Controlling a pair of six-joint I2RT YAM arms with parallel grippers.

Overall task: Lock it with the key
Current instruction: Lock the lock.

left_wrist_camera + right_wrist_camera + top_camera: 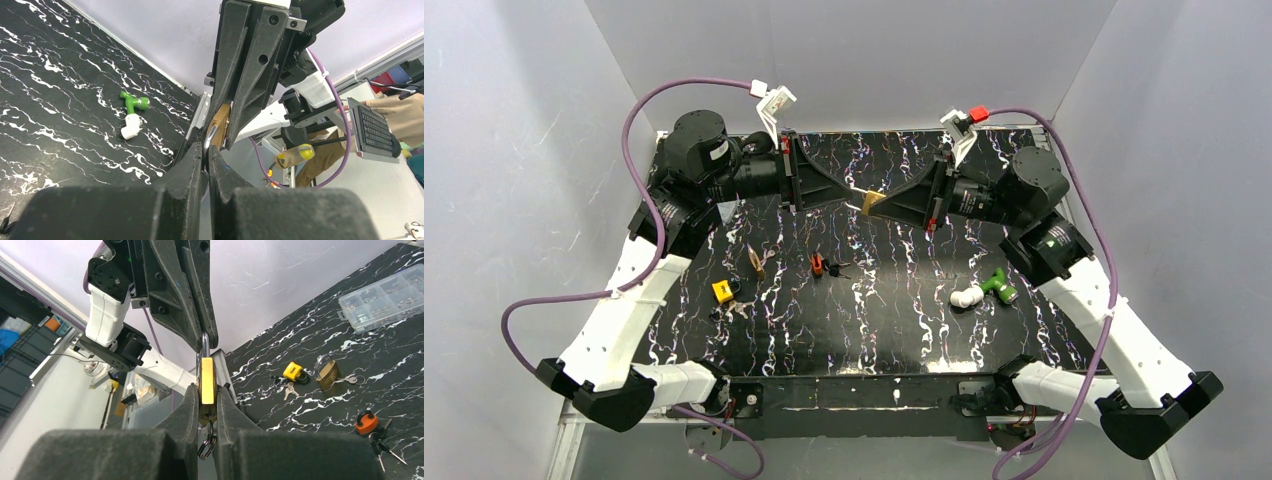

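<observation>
From the counter's [894, 330] centre, the held padlock [873, 201] hangs at 12 o'clock. A pipe fitting [984, 290] lies at 3 o'clock. A small padlock [817, 264] and a tall padlock [755, 259] lie toward 9 o'clock, and a boxy padlock [722, 291] toward 8.

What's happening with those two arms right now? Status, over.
Left gripper shut on the shackle. Right gripper shut on brass padlock, key ring dangling beneath. Held above the table; nothing blocking, spare padlocks lie below.
</observation>
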